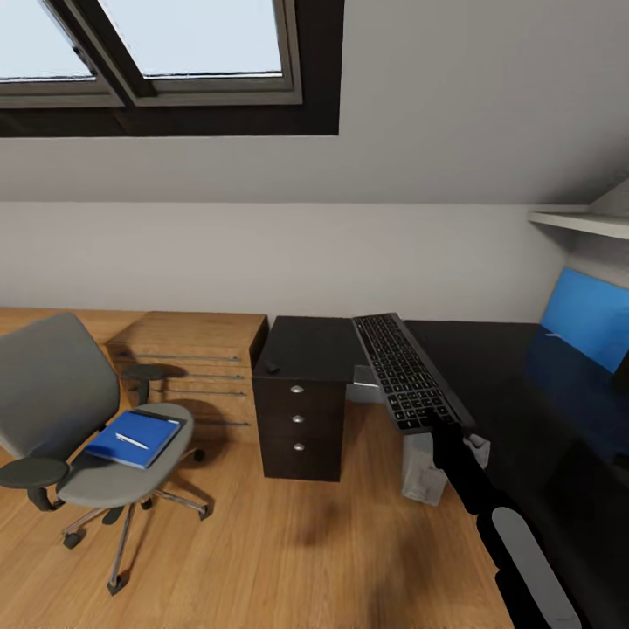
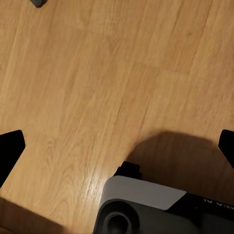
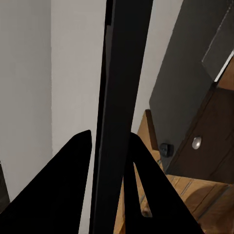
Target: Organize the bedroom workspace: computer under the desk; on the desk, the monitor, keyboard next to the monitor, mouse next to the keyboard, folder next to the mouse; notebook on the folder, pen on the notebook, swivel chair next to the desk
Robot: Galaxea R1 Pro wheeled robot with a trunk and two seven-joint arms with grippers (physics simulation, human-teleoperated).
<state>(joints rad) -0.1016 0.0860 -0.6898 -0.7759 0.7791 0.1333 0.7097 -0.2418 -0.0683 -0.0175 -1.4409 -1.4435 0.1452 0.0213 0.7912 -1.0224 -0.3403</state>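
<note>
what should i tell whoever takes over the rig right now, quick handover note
Right gripper: shut on the keyboard, held by its near end over the desk edge, not yet laid flat.
Left gripper: open, empty, over bare floor.
Swivel chair stands left of the desk, apart from it, with the folder and the pen on its seat.
Mouse sits on the desk's left end. Computer is under the desk.
Left: set down keyboard, place mouse, move folder, stack notebook and pen, bring chair in.
</note>
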